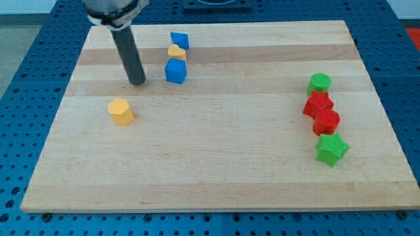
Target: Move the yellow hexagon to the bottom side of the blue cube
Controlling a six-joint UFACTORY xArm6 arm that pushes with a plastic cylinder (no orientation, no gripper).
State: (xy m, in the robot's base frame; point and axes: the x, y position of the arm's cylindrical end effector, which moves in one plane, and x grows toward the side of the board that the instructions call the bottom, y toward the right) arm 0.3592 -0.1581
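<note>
My tip (pixel 137 82) stands above and right of the yellow hexagon (pixel 121 111), left of centre on the desk (pixel 216 177); there is no pincer. The blue cube (pixel 176 71) sits upper right. Best circle to the hexagon's left, probably, then push rightward until it rests below the cube.

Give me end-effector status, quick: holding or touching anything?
No gripper, just a rod. My tip touches no block: it sits above and right of the yellow hexagon, left of the blue cube.

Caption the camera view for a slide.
My tip rests between the yellow hexagon and the blue cube.
</note>
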